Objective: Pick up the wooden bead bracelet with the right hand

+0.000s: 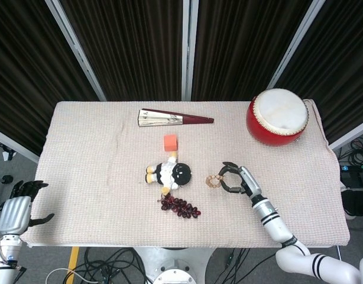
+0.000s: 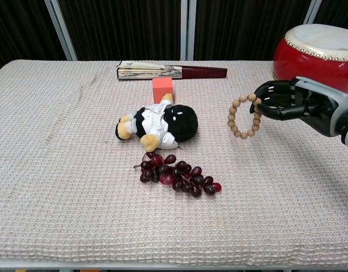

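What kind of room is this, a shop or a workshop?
Most likely a robot test lab: a cloth-covered table set with odd props, dark curtains behind, loose cables on the floor, and a robot right hand holding a bead bracelet.

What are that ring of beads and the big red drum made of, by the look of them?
The bead bracelet, held by the right hand: likely wood, with pale tan, matte round beads. The drum: glossy red body, perhaps lacquered wood, with a pale skin-like head.
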### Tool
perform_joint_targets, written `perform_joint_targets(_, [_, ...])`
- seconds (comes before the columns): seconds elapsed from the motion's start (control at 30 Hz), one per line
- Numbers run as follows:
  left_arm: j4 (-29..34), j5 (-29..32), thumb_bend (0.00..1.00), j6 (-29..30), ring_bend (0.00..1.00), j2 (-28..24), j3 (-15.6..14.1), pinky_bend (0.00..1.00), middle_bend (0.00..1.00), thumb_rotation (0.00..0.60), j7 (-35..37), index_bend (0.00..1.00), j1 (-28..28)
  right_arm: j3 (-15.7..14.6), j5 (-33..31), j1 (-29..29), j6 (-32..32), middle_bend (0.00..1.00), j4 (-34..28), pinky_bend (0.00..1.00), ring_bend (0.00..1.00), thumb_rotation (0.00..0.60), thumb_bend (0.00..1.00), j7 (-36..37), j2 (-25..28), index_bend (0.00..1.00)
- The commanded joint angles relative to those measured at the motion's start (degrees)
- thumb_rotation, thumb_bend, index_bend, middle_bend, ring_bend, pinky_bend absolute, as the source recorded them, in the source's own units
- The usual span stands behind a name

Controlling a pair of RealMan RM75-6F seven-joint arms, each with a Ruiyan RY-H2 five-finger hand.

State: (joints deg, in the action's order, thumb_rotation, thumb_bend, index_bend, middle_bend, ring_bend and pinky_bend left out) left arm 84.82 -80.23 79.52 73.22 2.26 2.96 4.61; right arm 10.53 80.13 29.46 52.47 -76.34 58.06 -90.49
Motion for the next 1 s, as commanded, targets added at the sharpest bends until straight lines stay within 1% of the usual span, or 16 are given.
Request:
perform_joint_targets(0.03, [0.14,0.02,0.0,0.04,0.11,-0.08,0.06,0.06,0.16,0.6,-0.11,0.25,0.03,2.29,5.69,0.0,-7.92,0.47,-6.04,0.0,0.1,0.6,0.43,43.05,7.02,0.59])
perform_joint_targets(0.1, [0.29,-0.02,0.0,-0.05,0.11,-0.15,0.05,0.06,0.16,0.6,-0.13,0.25,0.1,0.39,10.93,0.68,-5.14,0.46,-3.58,0.0,0.09,0.6,0.42,55.11,6.58,0.57])
perform_joint_targets(0.17, [0.4,-0.05,0.0,-0.09,0.11,-0.19,0.01,0.06,0.16,0.6,-0.22,0.25,0.13,-1.68,15.18,1.65,-1.93,0.45,-0.77,0.0,0.08,0.6,0.42,63.88,5.99,0.55])
perform_joint_targets(0.2, [0.47,-0.05,0.0,-0.11,0.11,-0.24,-0.01,0.06,0.16,0.6,-0.23,0.25,0.13,-2.97,17.38,2.26,0.56,0.45,1.11,0.0,0.08,0.6,0.42,69.49,5.49,0.55])
perform_joint_targets(0.3, [0.55,0.01,0.0,-0.12,0.11,-0.32,-0.02,0.06,0.16,0.6,-0.19,0.25,0.1,-5.96,21.43,3.94,6.21,0.44,6.02,0.0,0.08,0.6,0.43,80.91,4.17,0.52])
perform_joint_targets(0.4, [0.58,0.02,0.0,-0.05,0.11,-0.38,-0.08,0.06,0.16,0.6,-0.05,0.25,0.01,-8.03,23.4,5.23,11.06,0.41,10.12,0.0,0.05,0.6,0.43,87.93,2.8,0.45])
perform_joint_targets(0.5, [0.54,-0.03,0.0,-0.22,0.11,-0.37,-0.17,0.06,0.16,0.6,0.01,0.24,0.06,-9.68,24.63,6.29,15.14,0.36,13.57,0.0,0.01,0.6,0.42,91.99,1.49,0.37])
perform_joint_targets(0.6, [0.43,0.08,0.0,-0.46,0.11,-0.29,-0.15,0.06,0.16,0.6,0.04,0.25,0.17,-10.88,24.95,7.03,18.18,0.32,16.3,0.0,0.0,0.6,0.39,93.87,0.31,0.3])
perform_joint_targets(0.67, [0.38,0.06,0.0,-0.49,0.11,-0.29,-0.17,0.06,0.16,0.6,0.05,0.25,0.18,-11.44,24.71,7.3,19.38,0.32,17.39,0.0,0.0,0.6,0.37,94.05,-0.23,0.29])
perform_joint_targets(0.73, [0.36,-0.01,0.0,-0.49,0.11,-0.35,-0.2,0.06,0.16,0.6,0.17,0.24,0.19,-11.88,24.06,7.66,19.44,0.32,18.23,0.0,0.0,0.6,0.34,91.58,-0.54,0.27])
perform_joint_targets(0.8, [0.39,-0.01,0.0,-0.56,0.11,-0.4,-0.23,0.06,0.16,0.6,0.26,0.25,0.2,-12.13,23.01,7.88,17.99,0.32,18.16,0.0,0.0,0.596,0.28,84.79,-0.6,0.27])
perform_joint_targets(0.83, [0.34,0.06,0.0,-0.72,0.11,-0.37,-0.22,0.06,0.16,0.6,0.27,0.25,0.26,-12.01,22.32,7.92,17.33,0.33,17.6,0.0,0.0,0.57,0.25,81.54,-0.56,0.27])
perform_joint_targets(0.87, [0.33,0.08,0.0,-0.84,0.11,-0.35,-0.25,0.06,0.16,0.6,0.26,0.25,0.31,-11.96,21.63,7.91,16.74,0.34,16.83,0.0,0.0,0.529,0.23,78.85,-0.42,0.27])
perform_joint_targets(0.93, [0.37,0.06,0.0,-0.99,0.11,-0.38,-0.37,0.06,0.16,0.6,0.18,0.25,0.32,-11.98,20.35,7.88,15.97,0.35,14.97,0.0,0.0,0.413,0.23,74.61,0.0,0.27])
perform_joint_targets(0.97, [0.33,0.14,0.0,-1.17,0.11,-0.32,-0.33,0.06,0.16,0.6,0.15,0.25,0.42,-11.99,19.85,7.89,15.63,0.35,14.54,0.0,0.0,0.382,0.23,72.76,0.08,0.27])
perform_joint_targets(1.0, [0.41,0.17,0.0,-1.29,0.11,-0.33,-0.35,0.06,0.16,0.6,0.1,0.25,0.47,-11.79,18.88,7.81,14.95,0.36,14.09,0.0,0.0,0.347,0.21,69.36,0.01,0.28])
